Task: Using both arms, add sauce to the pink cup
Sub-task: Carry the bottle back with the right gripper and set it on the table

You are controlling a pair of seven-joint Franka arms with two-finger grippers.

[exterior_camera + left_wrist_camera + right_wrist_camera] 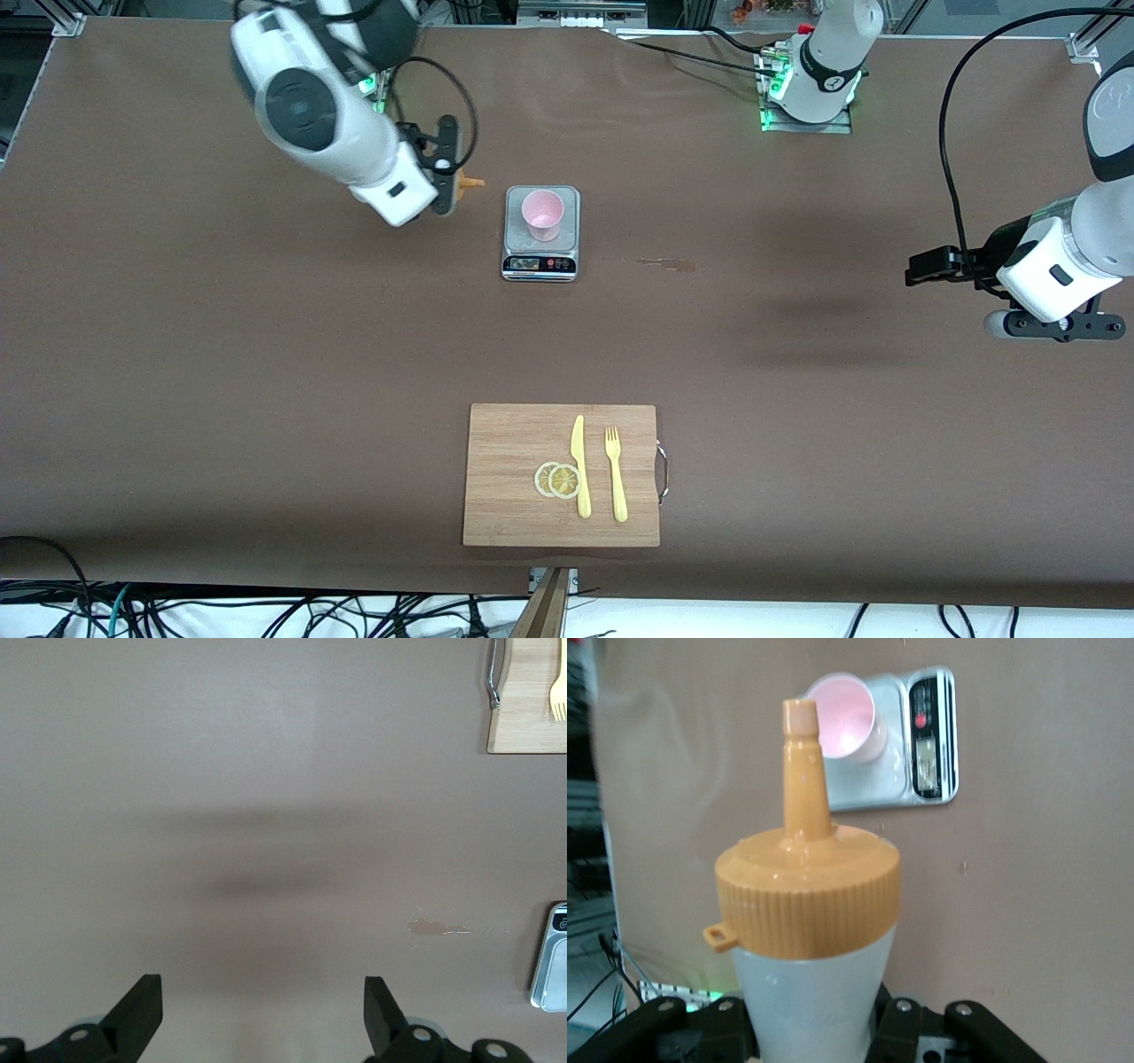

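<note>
My right gripper (448,170) is shut on the sauce bottle (808,939) and holds it tilted in the air, beside the scale toward the right arm's end of the table. Only its orange nozzle (470,183) shows in the front view, pointing toward the cup. The pink cup (541,213) stands upright on a small silver kitchen scale (540,262); it also shows in the right wrist view (842,716), past the nozzle tip. My left gripper (930,266) hangs open and empty over bare table at the left arm's end, its fingers (142,1014) wide apart.
A wooden cutting board (514,496) with lemon slices (558,479), a yellow knife (580,465) and a yellow fork (615,472) lies near the front edge. A small sauce stain (660,262) marks the table beside the scale.
</note>
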